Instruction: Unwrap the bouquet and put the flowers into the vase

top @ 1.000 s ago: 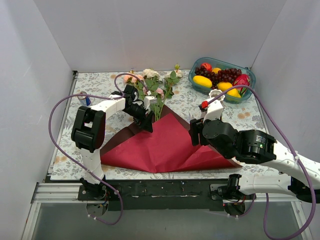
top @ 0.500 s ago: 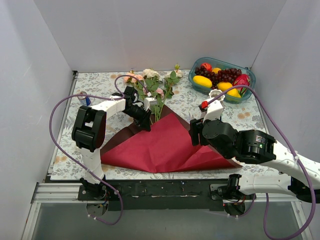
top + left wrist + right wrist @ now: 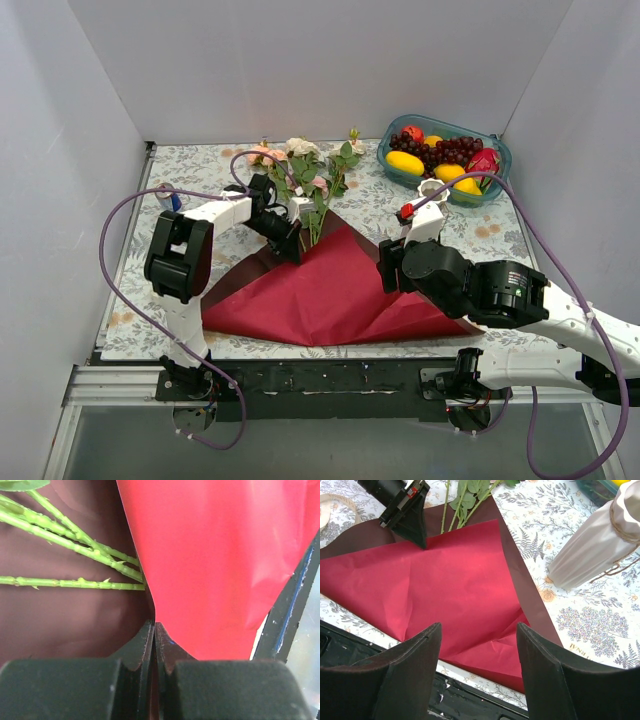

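Left pincer (image 3: pixel 155 642) is clamped shut on the edge of the red wrapping paper (image 3: pixel 215 555), right where the green stems (image 3: pixel 75 540) are tucked under it. The paper is still folded on the table (image 3: pixel 200 165). The flowers (image 3: pixel 305 165) are laid across its far corner, heads pointed at the back wall. Right pincer (image 3: pixel 477 635) is held wide apart above the paper's right side, with nothing gripped. The white vase (image 3: pixel 590 550) is parked just past that, near the teal fruit bowl (image 3: pixel 497 150).
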You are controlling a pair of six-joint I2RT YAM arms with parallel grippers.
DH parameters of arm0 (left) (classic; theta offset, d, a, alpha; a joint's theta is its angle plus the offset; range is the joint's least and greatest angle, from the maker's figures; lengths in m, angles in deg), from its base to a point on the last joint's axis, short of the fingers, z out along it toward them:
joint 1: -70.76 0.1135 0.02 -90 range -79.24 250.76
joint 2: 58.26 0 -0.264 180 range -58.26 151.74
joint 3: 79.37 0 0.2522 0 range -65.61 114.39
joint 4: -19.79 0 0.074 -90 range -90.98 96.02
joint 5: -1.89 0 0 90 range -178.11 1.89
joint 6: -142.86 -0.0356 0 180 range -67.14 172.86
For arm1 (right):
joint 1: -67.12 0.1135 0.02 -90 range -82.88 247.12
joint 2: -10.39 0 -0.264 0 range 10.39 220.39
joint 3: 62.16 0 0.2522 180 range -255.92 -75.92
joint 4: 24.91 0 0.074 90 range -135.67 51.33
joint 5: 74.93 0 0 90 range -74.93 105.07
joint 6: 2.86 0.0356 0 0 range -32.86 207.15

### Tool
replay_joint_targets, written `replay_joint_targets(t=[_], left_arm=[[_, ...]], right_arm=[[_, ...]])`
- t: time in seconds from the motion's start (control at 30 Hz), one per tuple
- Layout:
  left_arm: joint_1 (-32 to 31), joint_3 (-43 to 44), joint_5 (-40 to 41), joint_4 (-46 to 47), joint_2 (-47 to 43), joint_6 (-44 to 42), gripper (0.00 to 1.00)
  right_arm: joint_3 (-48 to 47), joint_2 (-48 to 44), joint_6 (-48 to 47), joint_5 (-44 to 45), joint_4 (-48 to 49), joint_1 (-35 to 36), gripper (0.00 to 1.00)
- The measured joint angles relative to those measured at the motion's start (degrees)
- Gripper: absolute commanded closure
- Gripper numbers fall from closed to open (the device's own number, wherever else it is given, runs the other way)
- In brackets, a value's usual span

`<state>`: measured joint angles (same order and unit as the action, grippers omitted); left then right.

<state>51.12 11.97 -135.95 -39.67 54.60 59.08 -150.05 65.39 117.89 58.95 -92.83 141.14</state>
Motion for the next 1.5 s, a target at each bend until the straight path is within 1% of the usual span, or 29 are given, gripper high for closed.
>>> replay_joint_targets(t=[0.17, 0.5, 0.63, 0.9, 1.2, 1.43, 1.5], left_arm=[[-0.6, 0.2, -0.4, -3.3, -3.0, -1.0, 1.0], [-4.8, -2.4, -3.0, -7.8, -22.2, -3.4, 1.0], [-5.6, -4.2, -4.8, -9.8, -25.1, -5.6, 1.0], [-7.4, -12.6, -7.0, -15.7, -31.9, -13.4, 1.0], [-8.9, -11.8, -10.2, -22.6, -37.2, -18.6, 1.0], [-9.4, -12.1, -13.2, -27.7, -43.8, -22.4, 1.0], [-9.6, -12.9, -13.6, -28.5, -46.1, -23.3, 0.98]], right_arm=[[0.0, 0.0, 0.2, 0.1, 0.0, 0.0, 0.32], [-2.2, 0.2, -1.0, 1.0, -0.7, 0.0, 0.32], [-4.4, 0.9, -1.7, 1.6, -1.6, 0.0, 0.32], [-7.8, 1.0, -2.6, 2.6, -2.6, 0.1, 0.31], [-7.6, 2.5, -3.4, 2.7, -2.4, 0.2, 0.3], [-3.4, 4.9, -3.9, 1.2, 1.3, 0.3, 0.3], [-2.4, 5.8, -3.9, 0.2, 2.5, 0.3, 0.3]])
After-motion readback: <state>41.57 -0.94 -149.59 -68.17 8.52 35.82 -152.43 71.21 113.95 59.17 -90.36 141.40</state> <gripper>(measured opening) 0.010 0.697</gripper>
